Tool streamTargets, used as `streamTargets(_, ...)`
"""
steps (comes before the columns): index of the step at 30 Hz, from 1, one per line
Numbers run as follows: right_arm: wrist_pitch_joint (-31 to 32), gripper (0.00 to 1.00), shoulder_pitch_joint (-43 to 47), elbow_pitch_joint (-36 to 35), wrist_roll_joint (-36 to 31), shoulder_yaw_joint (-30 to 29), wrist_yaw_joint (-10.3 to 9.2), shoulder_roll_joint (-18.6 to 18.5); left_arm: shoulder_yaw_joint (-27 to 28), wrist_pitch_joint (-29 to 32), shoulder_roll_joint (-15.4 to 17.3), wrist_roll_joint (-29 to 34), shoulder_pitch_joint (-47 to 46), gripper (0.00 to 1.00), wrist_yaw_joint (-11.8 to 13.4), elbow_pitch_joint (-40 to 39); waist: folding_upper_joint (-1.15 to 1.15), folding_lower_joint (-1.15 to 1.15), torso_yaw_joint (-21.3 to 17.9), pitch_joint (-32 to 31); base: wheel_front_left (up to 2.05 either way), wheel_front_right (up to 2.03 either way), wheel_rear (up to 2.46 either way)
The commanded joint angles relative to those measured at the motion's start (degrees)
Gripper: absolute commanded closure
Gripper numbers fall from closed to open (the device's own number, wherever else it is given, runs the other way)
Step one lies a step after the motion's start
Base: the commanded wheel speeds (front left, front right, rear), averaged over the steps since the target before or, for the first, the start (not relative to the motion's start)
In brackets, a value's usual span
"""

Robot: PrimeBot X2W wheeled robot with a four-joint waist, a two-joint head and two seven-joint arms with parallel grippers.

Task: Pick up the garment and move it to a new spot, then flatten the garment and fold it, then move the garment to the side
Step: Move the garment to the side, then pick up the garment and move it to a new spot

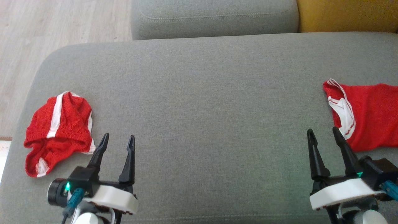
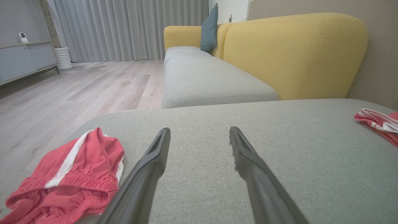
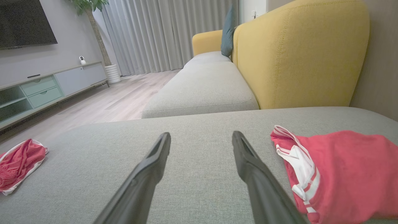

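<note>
Two red garments lie on the grey sofa cushion (image 1: 205, 93). Crumpled red shorts with white stripes (image 1: 59, 130) (image 2: 71, 177) (image 3: 17, 165) rest near its left edge. A red top with white trim (image 1: 367, 115) (image 3: 345, 168) (image 2: 377, 123) lies at the right, running out of the head view. My left gripper (image 1: 118, 137) (image 2: 199, 130) stands open just right of the shorts, apart from them, with nothing between its fingers. My right gripper (image 1: 322, 130) (image 3: 201, 134) is open too, empty, its right finger close beside the top's lower left edge.
The cushion's rounded left edge drops to the wooden floor (image 1: 37, 37). A second grey seat (image 1: 214, 18) and a yellow backrest (image 1: 348, 15) lie beyond. A teal pillow (image 2: 209, 29), curtains and a low cabinet (image 3: 46, 84) stand farther off.
</note>
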Motion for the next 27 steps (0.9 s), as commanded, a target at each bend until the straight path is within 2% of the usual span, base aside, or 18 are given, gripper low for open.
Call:
streamTargets(1, 0.0, 0.00, -1.0, -2.4, 0.3, 1.1, 0.20, -0.3, 2.0, -0.7, 1.0, 0.2, -2.1, 0.00, 0.3, -2.2, 0.00, 0.01, 0.0, 0.0, 0.00, 0.00, 0.00)
streamTargets(16, 0.1, 0.00, -1.3, -2.6, -0.1, 0.3, 0.20, -0.3, 1.6, -0.7, 1.4, 0.0, -3.1, 0.00, 0.8, -2.4, 0.00, 0.01, 0.7, 0.7, 0.00, 0.00, 0.00)
streamTargets(20, 0.2, 0.00, -1.3, -3.2, -0.5, -0.3, 0.20, -0.3, 1.4, -0.7, 1.3, 0.0, -4.1, 0.00, 0.6, -2.7, 0.00, 0.01, 2.7, 1.4, 0.00, 0.00, 0.00)
streamTargets(26, 1.1, 0.00, -1.8, -4.5, -1.6, -0.4, 0.20, -0.3, 1.0, -0.7, 0.3, 0.1, -6.7, 0.00, -0.1, -2.4, 0.00, 0.01, 8.5, 2.4, 0.00, 0.00, 0.00)
streamTargets(27, 1.1, 0.00, -1.8, -4.5, -1.6, -0.4, 0.20, -0.3, 1.0, -0.7, 0.3, 0.1, -6.7, 0.00, -0.1, -2.4, 0.00, 0.01, 8.5, 2.4, 0.00, 0.00, 0.00)
